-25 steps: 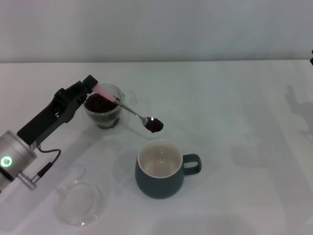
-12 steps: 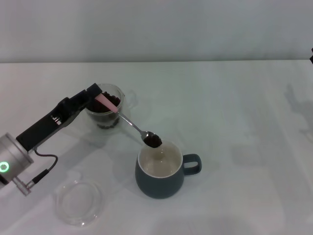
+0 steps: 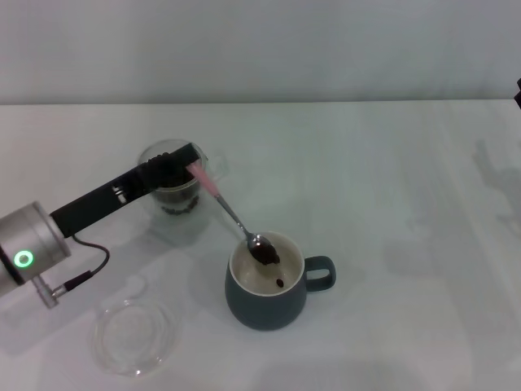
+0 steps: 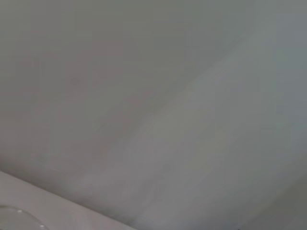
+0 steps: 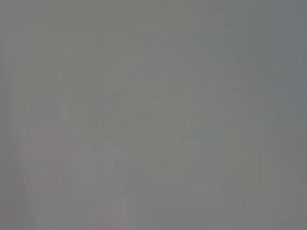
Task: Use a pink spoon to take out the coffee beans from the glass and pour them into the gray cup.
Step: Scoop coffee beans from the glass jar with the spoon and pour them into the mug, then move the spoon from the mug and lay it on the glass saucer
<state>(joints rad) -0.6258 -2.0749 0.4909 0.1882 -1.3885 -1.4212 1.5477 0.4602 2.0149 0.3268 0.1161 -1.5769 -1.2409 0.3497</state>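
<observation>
Pink spoon (image 3: 236,219) now tips over gray cup (image 3: 264,292); right tool unseen

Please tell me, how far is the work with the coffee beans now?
Done: one bean already lies inside the gray cup. In hand: the left gripper holds the pink spoon, its bowl with coffee beans tipped over the cup's mouth. Left: emptying this scoop, then more scoops, since the glass still holds beans.

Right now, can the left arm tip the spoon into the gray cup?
Probably yes. The left gripper holds the spoon with its bowl already over the gray cup, beans on it; nothing blocks the way.
</observation>
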